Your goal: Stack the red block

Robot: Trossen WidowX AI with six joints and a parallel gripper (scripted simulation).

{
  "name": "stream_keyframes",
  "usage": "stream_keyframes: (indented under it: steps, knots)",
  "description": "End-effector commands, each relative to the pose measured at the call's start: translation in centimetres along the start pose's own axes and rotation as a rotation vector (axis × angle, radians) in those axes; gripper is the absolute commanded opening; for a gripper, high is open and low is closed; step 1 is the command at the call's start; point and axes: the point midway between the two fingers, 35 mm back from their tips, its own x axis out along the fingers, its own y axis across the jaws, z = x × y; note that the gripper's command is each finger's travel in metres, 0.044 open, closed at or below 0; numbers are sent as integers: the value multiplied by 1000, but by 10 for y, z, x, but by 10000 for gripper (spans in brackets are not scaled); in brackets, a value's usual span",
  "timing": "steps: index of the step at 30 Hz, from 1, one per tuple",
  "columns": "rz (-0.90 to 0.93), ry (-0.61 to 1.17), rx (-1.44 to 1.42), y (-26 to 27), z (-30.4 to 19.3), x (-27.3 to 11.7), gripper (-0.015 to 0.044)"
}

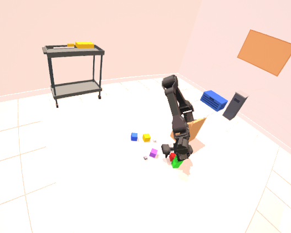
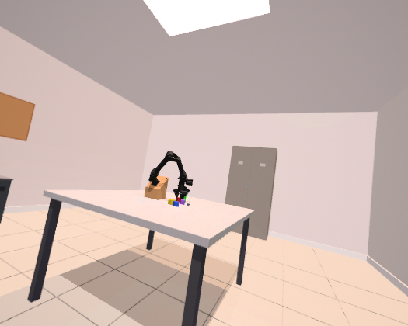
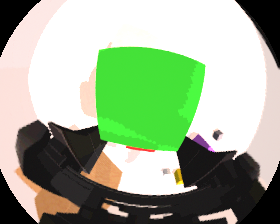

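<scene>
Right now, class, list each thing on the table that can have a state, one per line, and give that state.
Tool: open, holding nothing, low over the green and red blocks.
Red block: on the table beside the green tower, not stacked.
Green tower: standing, nothing on top.
Blue block: resting on the table, apart.
Yellow block: resting on the table.
Purple block: resting on the table.
</scene>
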Motion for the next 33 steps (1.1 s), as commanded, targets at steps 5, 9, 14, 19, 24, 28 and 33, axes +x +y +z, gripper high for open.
stream_keyframes:
  steps: [5,9,14,19,24,28,33]
  knots:
    - [3,11,-11,3,-3,3,440]
    - [3,11,-11,3,-3,1,414]
    - [3,11,-11,3,-3,1,282]
    - [3,11,-11,3,-3,1,151]
    - [3,11,-11,3,-3,1,118]
    - [3,10,-11,2,-2,-5,32]
    - [4,9,-11,2,-1,-28,0]
